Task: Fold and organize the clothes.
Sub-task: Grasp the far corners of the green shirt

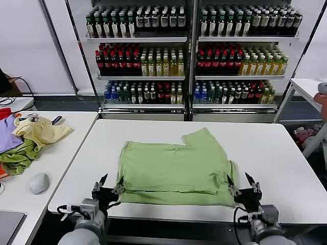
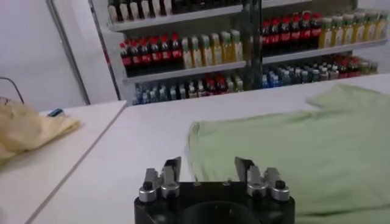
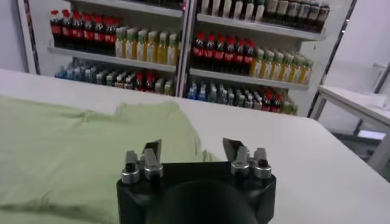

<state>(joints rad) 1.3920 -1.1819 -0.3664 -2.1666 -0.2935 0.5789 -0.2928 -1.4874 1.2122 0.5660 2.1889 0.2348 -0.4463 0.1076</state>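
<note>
Shirt (image 1: pixel 176 168) partly folded at centre frame on white table (image 1: pixel 265 153), left gripper (image 1: pixel 110 186) and right gripper (image 1: pixel 244 185) spread wide, empty, at its lower corners.

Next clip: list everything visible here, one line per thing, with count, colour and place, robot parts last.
polo shirt: one, light green, partly folded on the white table, near its front edge.
side table: one, white, on the robot's left.
pale yellow garment: one, crumpled on the side table.
darker green cloth: one, beside and partly under the yellow garment.
purple cloth: one, at the side table's far left.
computer mouse: one, grey, on the side table's near part.
bottle shelves: two units behind the tables, rows of red, yellow, green and dark bottles.
left hand: open, at the shirt's near left corner.
right hand: open, at the shirt's near right corner.
</note>
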